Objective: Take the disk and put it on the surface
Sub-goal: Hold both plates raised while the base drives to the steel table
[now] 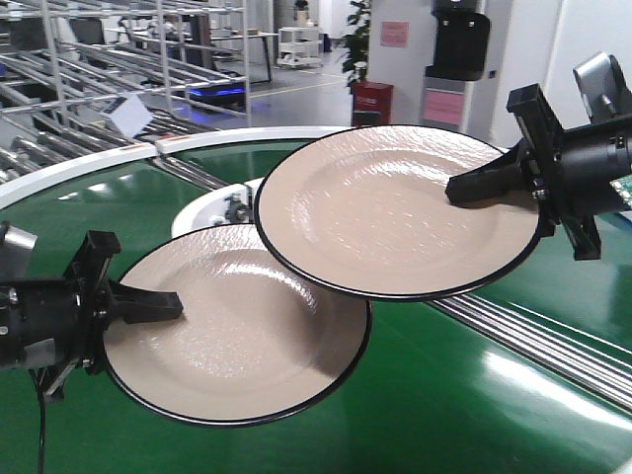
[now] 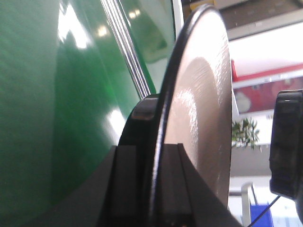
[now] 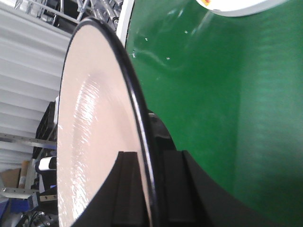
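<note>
Left fingers [image 1: 148,304] and right fingers [image 1: 484,186] pinch glossy, round, black-rimmed disks [image 1: 237,336].

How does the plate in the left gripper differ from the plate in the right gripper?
The left plate is lower and farther from the front camera; the right plate higher, nearer, its edge overlapping the left plate's rim in that view. The left gripper clamps its plate's left rim, the right gripper the right rim. Both are beige, black-rimmed, above the green belt.

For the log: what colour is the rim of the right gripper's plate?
Black rim around a beige plate; front view shows it best.
</note>
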